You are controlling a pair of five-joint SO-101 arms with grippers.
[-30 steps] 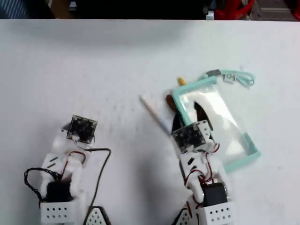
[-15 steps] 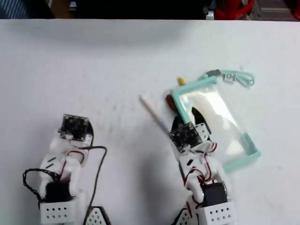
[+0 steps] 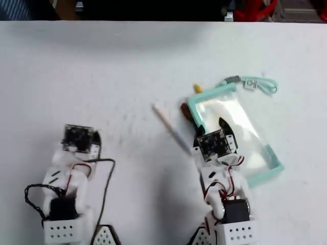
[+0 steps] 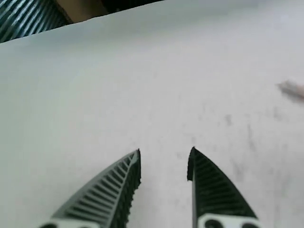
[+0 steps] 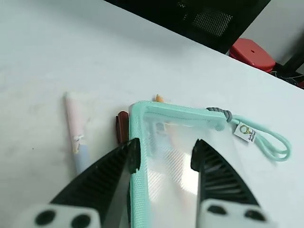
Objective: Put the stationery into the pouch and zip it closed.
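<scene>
High view shows you the right claw (image 3: 210,130), spread wide, has edged further over the pouch (image 3: 250,138) while the left claw (image 4: 164,159), also spread, has swung aside, leaving the pen (image 3: 164,121) beside the pouch, unloaded on the worktop (image 3: 127,66).

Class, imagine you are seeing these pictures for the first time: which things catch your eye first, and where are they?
The mint-edged clear pouch lies on the right part of the table, with the right gripper open over it. A pale pen and a brown item lie outside it, to its left. The left gripper hangs open over bare table.
</scene>
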